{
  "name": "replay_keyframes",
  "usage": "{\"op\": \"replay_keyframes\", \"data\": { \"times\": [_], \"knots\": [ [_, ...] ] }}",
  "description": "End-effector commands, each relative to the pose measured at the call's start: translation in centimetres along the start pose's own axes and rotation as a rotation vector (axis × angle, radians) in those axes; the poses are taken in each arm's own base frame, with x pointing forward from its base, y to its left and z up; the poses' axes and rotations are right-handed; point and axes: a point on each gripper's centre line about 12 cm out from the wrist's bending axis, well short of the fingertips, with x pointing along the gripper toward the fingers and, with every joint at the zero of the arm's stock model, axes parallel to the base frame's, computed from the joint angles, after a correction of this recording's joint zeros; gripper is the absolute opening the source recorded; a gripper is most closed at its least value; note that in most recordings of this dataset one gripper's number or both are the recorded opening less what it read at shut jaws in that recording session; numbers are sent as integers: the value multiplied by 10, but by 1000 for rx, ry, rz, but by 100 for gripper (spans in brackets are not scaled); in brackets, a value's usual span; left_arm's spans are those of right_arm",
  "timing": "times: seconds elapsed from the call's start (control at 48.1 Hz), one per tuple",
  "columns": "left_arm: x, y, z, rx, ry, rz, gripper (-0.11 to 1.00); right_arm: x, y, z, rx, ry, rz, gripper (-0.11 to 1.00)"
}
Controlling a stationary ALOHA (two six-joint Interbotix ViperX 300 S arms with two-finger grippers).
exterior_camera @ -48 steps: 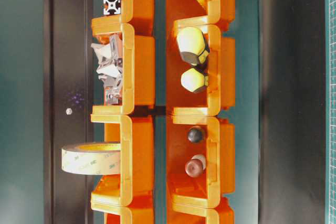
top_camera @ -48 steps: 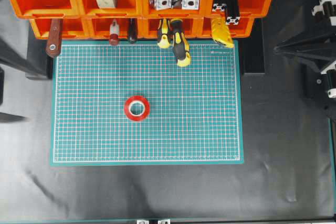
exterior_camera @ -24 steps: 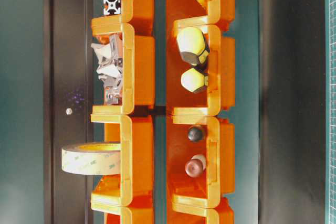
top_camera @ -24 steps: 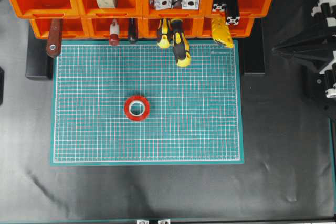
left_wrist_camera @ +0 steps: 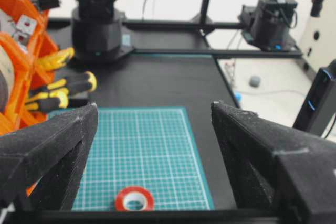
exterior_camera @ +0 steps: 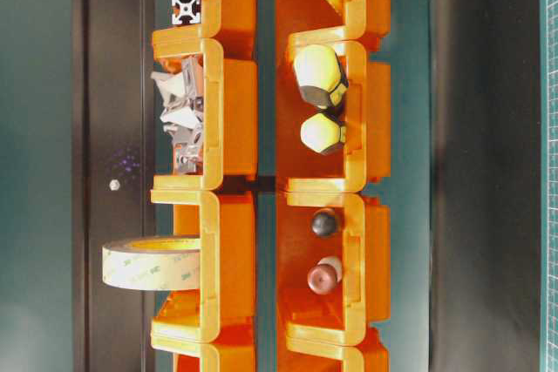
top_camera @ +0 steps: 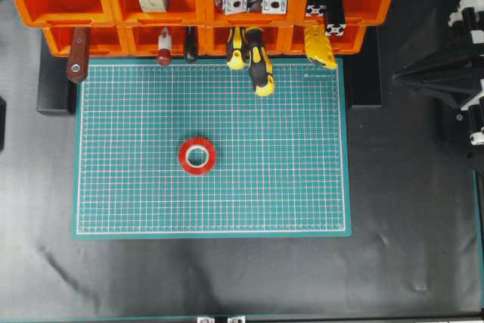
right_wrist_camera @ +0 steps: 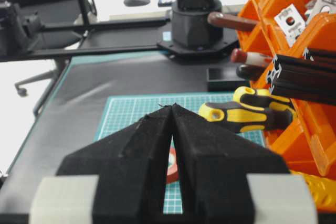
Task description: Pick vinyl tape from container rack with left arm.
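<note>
Middle of green cutting mat [top_camera: 302,187]: red vinyl tape [top_camera: 197,156] lies flat, already out of orange container rack [top_camera: 189,5]. My left gripper [left_wrist_camera: 152,145] wide open, holds nothing. My right gripper [right_wrist_camera: 172,129] closed, empty, parked aside.

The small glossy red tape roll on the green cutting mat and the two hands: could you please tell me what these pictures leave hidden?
- Red tape roll, right wrist view: mostly hidden behind the shut right hand.
- Red tape roll, left wrist view: lower edge hidden behind the hand's body.
- Left hand: outside the overhead frame.
- Table-level view: shows neither the red tape roll nor the hands.
</note>
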Motion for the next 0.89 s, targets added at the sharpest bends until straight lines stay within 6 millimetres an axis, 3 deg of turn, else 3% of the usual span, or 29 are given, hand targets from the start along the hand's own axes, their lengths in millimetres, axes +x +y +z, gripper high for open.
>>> {"op": "replay_keyframes", "data": {
  "times": [0.0, 0.874],
  "knots": [
    [1, 0, 4, -2, -14, 1, 84, 2, 1, 10, -9, -20, 1, 1],
    [4, 1, -4, 0, 7, 4, 84, 2, 0, 7, -12, -9, 0, 1]
  ]
}}
